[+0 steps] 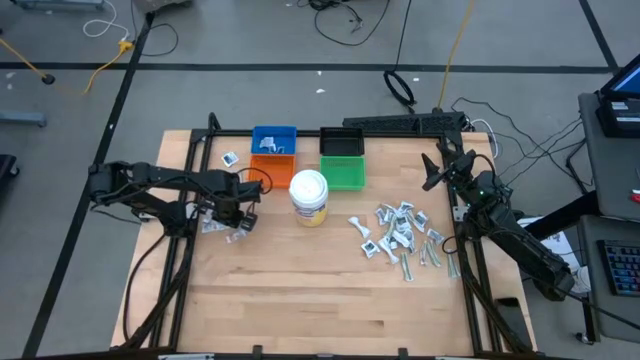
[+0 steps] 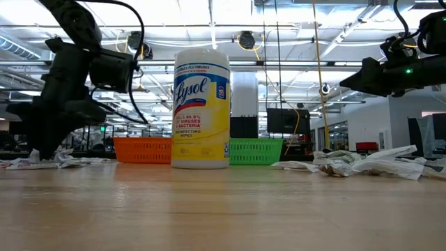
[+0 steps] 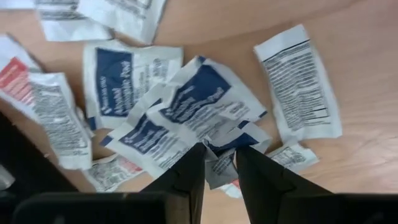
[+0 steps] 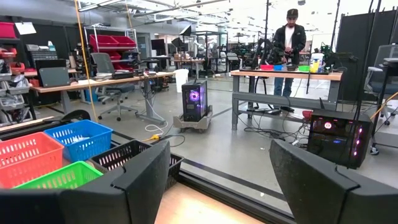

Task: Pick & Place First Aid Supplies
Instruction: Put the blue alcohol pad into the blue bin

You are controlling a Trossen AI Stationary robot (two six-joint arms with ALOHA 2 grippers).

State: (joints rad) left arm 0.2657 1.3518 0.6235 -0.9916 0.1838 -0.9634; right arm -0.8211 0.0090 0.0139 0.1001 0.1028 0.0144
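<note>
Several first aid supplies, small white packets with blue or red print, lie in a loose heap on the wooden table's left part. My left gripper points down into this heap and is shut on one crumpled blue-and-white packet. A larger heap of packets and strips lies at the table's right. My right gripper hangs open and level above the table's far right, holding nothing. My left gripper pinches a crumpled blue-and-white packet between its two fingers, at a creased part near the packet's edge. The fingers come from above, pointing down. The packet lies on the table among the other packets, overlapping them.
Blue, orange, black and green bins stand at the table's far middle. A white-lidded wipes jar stands just in front of them. One packet lies left of the blue bin. Bare wood fills the near half.
</note>
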